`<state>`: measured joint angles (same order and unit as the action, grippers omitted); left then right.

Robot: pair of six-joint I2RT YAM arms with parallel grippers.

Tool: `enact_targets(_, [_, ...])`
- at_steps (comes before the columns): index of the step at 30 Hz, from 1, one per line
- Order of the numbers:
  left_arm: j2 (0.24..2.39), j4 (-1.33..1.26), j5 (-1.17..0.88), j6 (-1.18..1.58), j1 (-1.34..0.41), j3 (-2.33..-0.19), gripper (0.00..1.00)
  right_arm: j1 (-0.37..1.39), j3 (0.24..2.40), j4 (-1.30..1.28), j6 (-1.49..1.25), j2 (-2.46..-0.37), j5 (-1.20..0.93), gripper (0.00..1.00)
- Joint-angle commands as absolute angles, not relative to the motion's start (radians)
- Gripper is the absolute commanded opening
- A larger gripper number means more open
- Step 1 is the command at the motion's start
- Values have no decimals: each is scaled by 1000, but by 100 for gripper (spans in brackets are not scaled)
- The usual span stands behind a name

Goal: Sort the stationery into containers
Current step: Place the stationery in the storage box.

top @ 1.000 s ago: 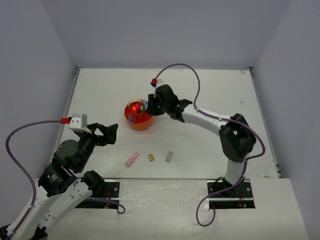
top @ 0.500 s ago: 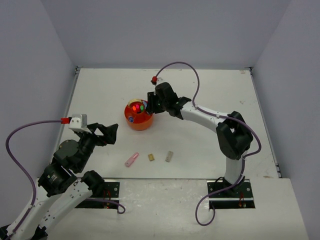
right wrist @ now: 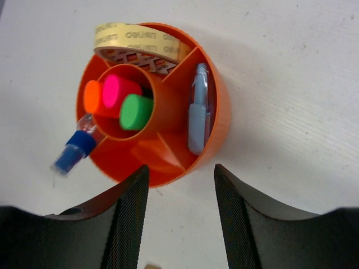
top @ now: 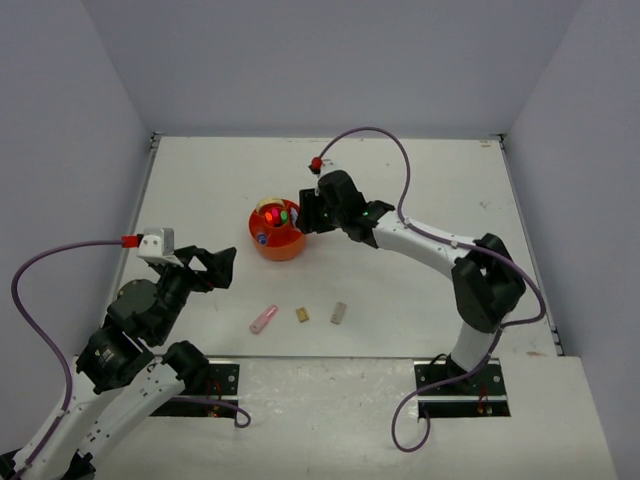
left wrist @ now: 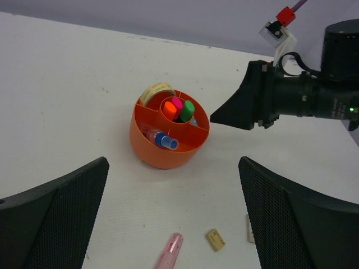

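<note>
Right fingers stand apart and empty just beside the orange organiser

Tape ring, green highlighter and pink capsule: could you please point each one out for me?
Tape ring (right wrist: 140, 39): right wrist view, on its beige outer band.
Green highlighter (right wrist: 136, 112): right wrist view, on its green end.
Pink capsule (top: 264, 319): top external view, on its mid-body.
</note>
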<state>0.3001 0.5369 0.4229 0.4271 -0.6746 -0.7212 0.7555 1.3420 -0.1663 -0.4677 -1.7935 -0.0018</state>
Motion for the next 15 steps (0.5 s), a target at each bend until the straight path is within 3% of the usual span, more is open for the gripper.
enact_targets(1, [324,507,433,425,-672,-697,100,840,1266,-145,-444,-1593,101,54])
enact_targets(5, [500,576,391,498,-673,-747,100,857,1137,-143,-467,-1444,141,58])
enact_targets(10, [748,667,184,599,-678,-760,100,857,932,-150,-464,-1235,196,66])
enact_targets(15, [795,712,269,749,-845,-725,100,854,829,-176,-449,-1074,227,69])
